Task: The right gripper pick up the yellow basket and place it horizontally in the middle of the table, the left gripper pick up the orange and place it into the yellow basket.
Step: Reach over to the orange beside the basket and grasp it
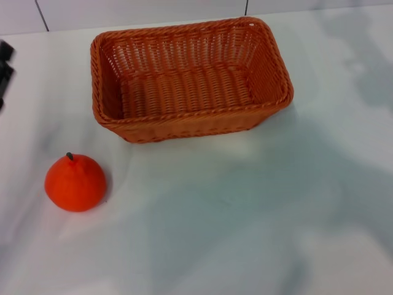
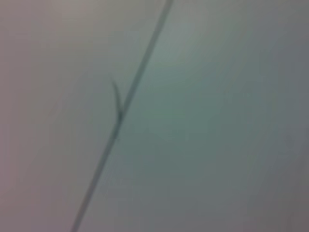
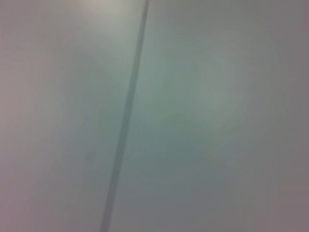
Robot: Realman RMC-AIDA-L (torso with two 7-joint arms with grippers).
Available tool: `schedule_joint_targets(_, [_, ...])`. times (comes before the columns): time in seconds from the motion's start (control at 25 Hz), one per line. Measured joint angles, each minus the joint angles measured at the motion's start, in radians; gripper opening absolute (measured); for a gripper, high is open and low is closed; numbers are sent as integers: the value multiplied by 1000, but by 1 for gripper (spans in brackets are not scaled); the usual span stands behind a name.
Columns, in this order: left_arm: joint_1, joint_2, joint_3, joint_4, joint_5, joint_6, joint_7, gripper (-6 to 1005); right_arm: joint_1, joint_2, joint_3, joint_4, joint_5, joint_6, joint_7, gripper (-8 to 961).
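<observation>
The yellow basket (image 1: 190,80), an orange-brown woven wicker basket, stands empty on the white table (image 1: 245,215) at the back middle of the head view, its long side running across the view. The orange (image 1: 75,182) sits alone on the table at the front left, stem up, apart from the basket. A black part of my left gripper (image 1: 5,67) shows at the far left edge, well away from the orange. My right gripper is out of view. Both wrist views show only a blurred pale surface with a dark line.
A tiled wall edge (image 1: 123,12) runs behind the table's back edge, close behind the basket. Soft shadows lie on the table at the right and the front.
</observation>
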Motion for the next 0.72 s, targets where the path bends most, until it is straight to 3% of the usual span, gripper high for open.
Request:
schedule_joint_targets(0.12, [48, 0, 10, 59, 108, 30, -27, 701, 9, -1, 39, 36, 9, -38, -39, 655])
schedule_joint_targets(0.36, [123, 1, -2, 180, 326, 75, -120, 703, 27, -4, 114, 85, 12, -112, -70, 648])
schedule_joint_targets(0.52, [146, 2, -20, 209, 437, 64, -139, 704, 46, -5, 163, 124, 12, -132, -60, 646])
schedule_joint_targets(0.72, [148, 1, -24, 230, 521, 24, -137, 804, 66, -2, 169, 155, 12, -132, -60, 644])
